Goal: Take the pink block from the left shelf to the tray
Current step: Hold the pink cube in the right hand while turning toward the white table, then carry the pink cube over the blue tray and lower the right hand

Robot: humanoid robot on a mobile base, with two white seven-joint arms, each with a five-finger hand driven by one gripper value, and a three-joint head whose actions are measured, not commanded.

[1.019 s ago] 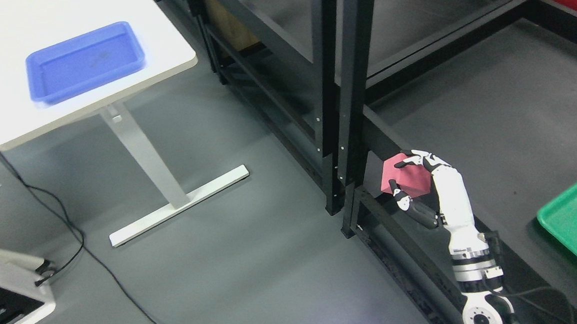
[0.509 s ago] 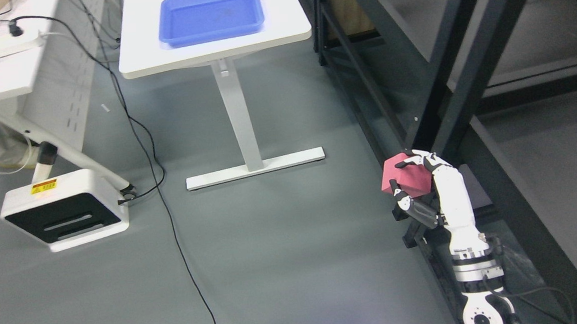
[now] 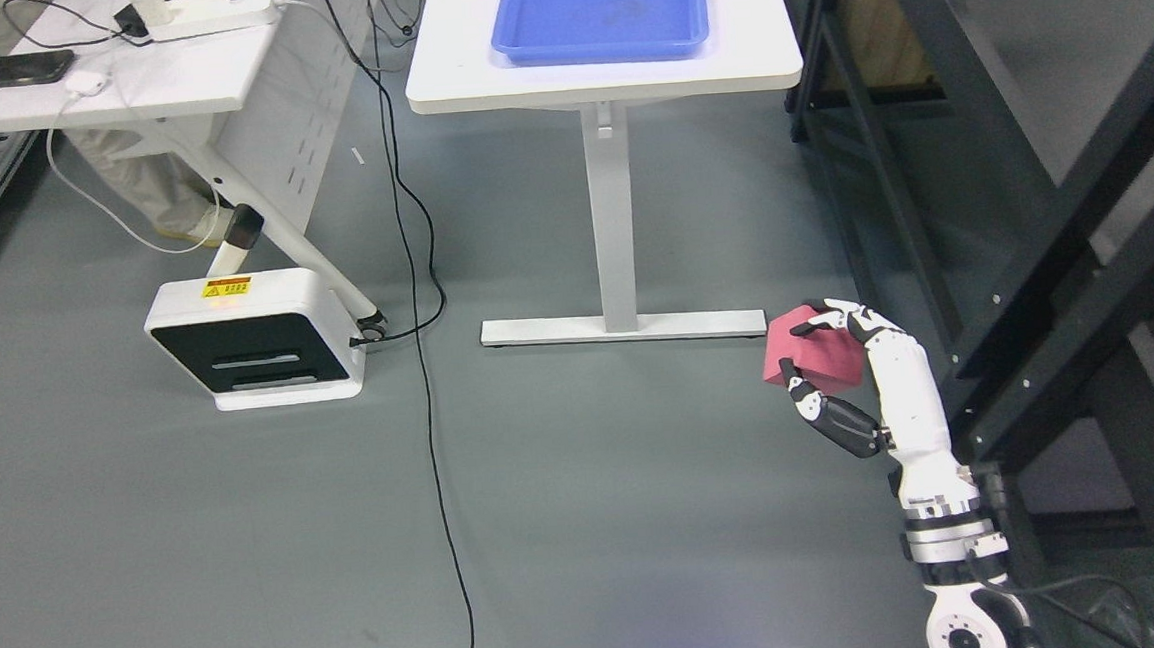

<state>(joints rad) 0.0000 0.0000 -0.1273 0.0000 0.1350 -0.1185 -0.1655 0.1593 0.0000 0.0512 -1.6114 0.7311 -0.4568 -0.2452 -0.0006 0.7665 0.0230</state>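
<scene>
Transport is the step in hand: the right hand (image 3: 825, 369), its arm rising from the lower right corner, is clamped on the pink block (image 3: 811, 355), with the fingers (image 3: 827, 317) hooked over the block's top edge and the thumb pressed against its near lower side. The block hangs above the grey floor (image 3: 599, 523), clear of the black shelf frame (image 3: 1064, 264) that fills the right side of the scene. The left arm is not in view.

The blue tray (image 3: 603, 50) lies on the white counter (image 3: 441, 72) at the far middle, well apart from the block and higher than it. By my judgement the pick itself is done and the carry is under way. The next move calls for closing the gap to the counter, lifting the block above the counter's edge and the tray's rim, and only then letting the fingers loosen so the block drops inside the tray rather than on the bare top.

A second white counter (image 3: 122, 91) stands far left, bearing a power strip (image 3: 202, 11) and a dark phone (image 3: 25, 67). On the floor below, a white box carries a small yellow warning label (image 3: 226, 286); its print is too small to read. A black cable (image 3: 430, 373) runs across the floor.
</scene>
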